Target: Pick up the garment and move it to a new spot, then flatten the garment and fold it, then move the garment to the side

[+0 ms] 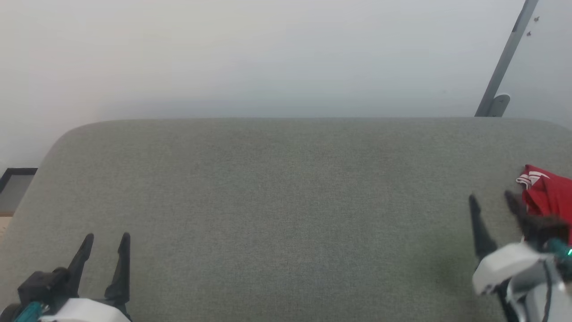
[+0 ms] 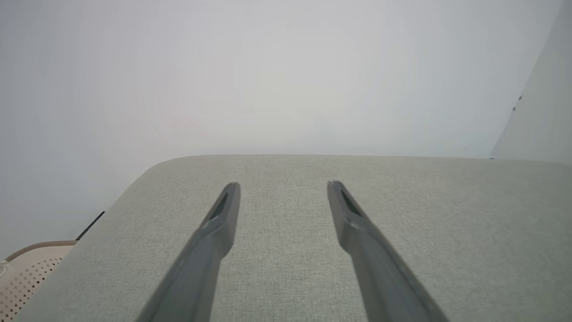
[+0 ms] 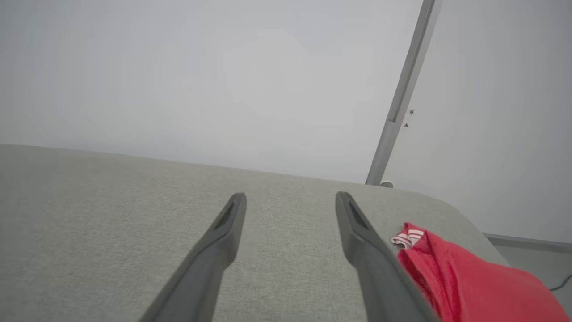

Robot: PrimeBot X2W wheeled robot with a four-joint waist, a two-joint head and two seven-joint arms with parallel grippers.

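While the grey cushion spans most of the head view, the garment lies bunched at its 3 o'clock edge, cut off by the frame, front hidden. Judged light, soft, limp; pinch a raised fold near the striped trim. Both sets of jaws gape wide, empty: right gripper just at the garment's 9 o'clock, left gripper far off at 9 o'clock.

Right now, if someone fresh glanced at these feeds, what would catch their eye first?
The bunched red garment with red-and-white striped trim, at the right edge of the grey upholstered surface, is the one spot of colour. The right gripper sits just to its left, jaws open with nothing between them. The left gripper is open at the lower left of the head view, over bare fabric.
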